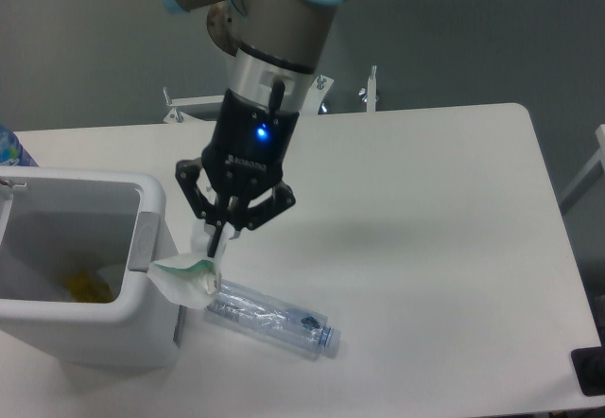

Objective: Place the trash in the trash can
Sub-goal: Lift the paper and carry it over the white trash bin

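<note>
Tool (219, 240) fingers are pinched nearly closed on the crumpled paper wrapper (189, 276), which hangs just beside the grey tab of the trash can (95, 328), not yet over its opening. Neither item looks binned: the crushed bottle (272, 318) lies on the worktop (425, 248) just beside the wrapper.

One fixed camera, high at the table's near edge.
It looked down and across the table (454, 210) toward my arm, close enough that my upper links were cropped.
</note>
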